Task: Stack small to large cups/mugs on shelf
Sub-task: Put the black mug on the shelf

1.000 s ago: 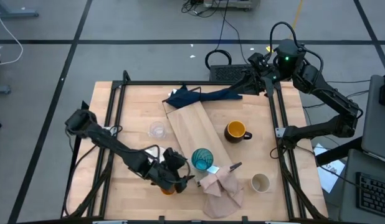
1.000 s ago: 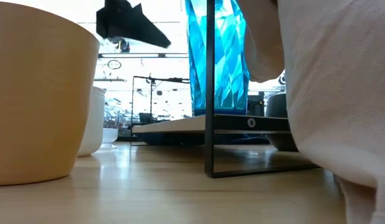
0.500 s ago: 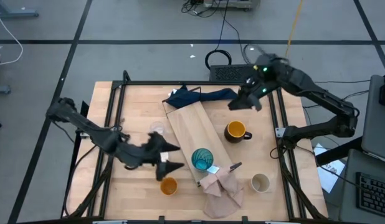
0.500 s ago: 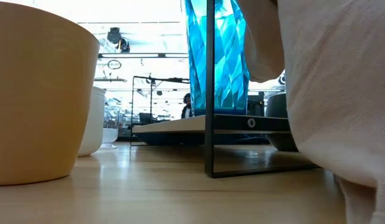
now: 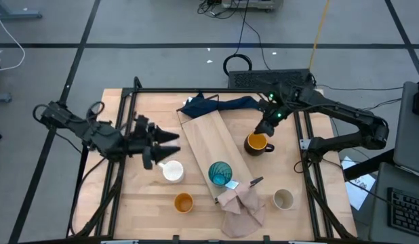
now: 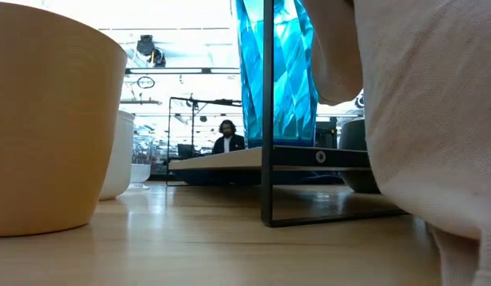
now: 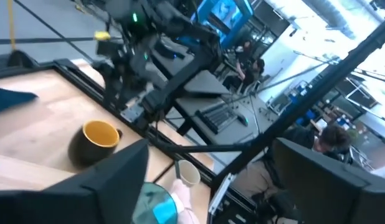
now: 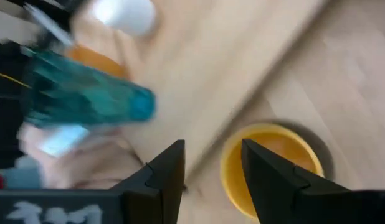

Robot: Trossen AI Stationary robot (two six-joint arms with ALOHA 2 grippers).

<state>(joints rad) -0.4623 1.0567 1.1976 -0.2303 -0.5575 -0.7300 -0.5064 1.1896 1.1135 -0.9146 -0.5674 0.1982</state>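
Observation:
In the high view the pale wood shelf [image 5: 208, 139] lies aslant mid-table with the teal cup [image 5: 220, 173] standing on its near end. The mustard mug [image 5: 257, 143] stands right of the shelf. The white cup [image 5: 172, 171] and the orange cup [image 5: 184, 202] stand left of it, and the beige-grey cup [image 5: 283, 198] is near the right edge. My right gripper [image 5: 266, 128] hangs open just above the mustard mug [image 8: 276, 165]. My left gripper [image 5: 166, 148] is open beyond the white cup. The clear glass shows behind the white cup in the low view.
A dark blue cloth [image 5: 220, 104] lies at the shelf's far end and a pinkish-beige cloth [image 5: 241, 205] at its near end. A black frame [image 5: 128, 108] rims the table. In the low view a person [image 6: 227, 141] sits in the room behind.
My left gripper has drawn away from the orange cup, rising and moving toward the far-left, past the white cup. My right gripper has swung from the far right corner down toward the mustard mug. The cups have stayed in place.

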